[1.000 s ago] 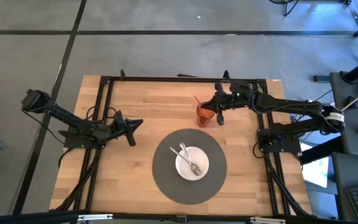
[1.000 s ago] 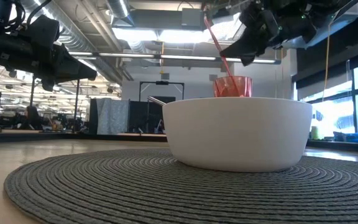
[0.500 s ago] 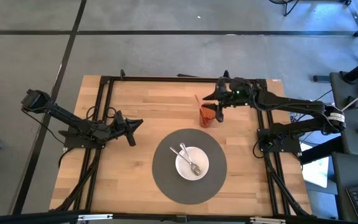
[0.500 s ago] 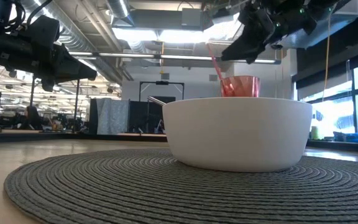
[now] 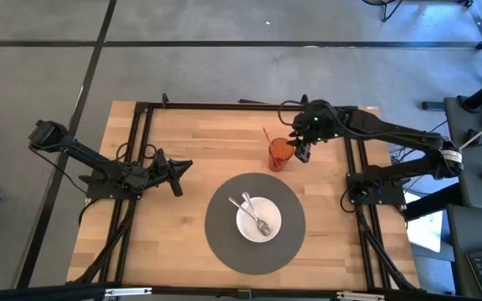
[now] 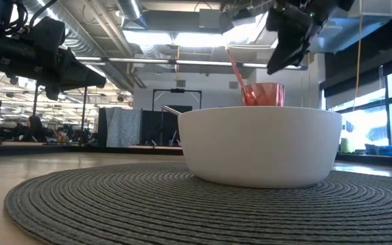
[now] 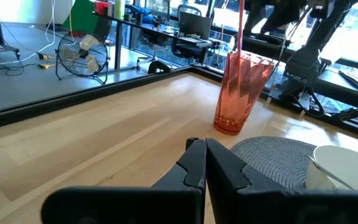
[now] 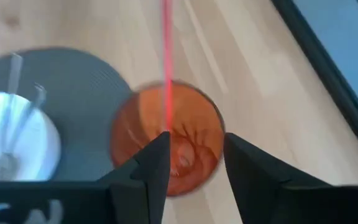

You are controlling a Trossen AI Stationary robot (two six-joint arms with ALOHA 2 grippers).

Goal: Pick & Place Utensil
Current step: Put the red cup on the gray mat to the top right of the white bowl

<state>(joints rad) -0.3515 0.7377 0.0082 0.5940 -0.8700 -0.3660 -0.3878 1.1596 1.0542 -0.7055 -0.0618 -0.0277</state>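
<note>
White bowl (image 5: 258, 219) is sitting on the round grey placemat (image 5: 224, 242) at the near side of the desk (image 5: 199, 142), holding two metal utensils (image 5: 252, 211) lying diagonally. Beyond it, the red cup (image 5: 279, 155) is standing upright on the wood, carrying a red utensil (image 5: 268, 136) whose long axis is leaning up and away toward the left. Right end effector (image 5: 302, 153) is hovering released just beside the cup. Left end effector (image 5: 176, 177), clenched, is waiting well apart to the left.

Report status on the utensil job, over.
Right gripper open above the red cup, red utensil standing in it, released. Left gripper shut, idle at table's left. Two metal utensils in the white bowl. Nothing obstructing.
</note>
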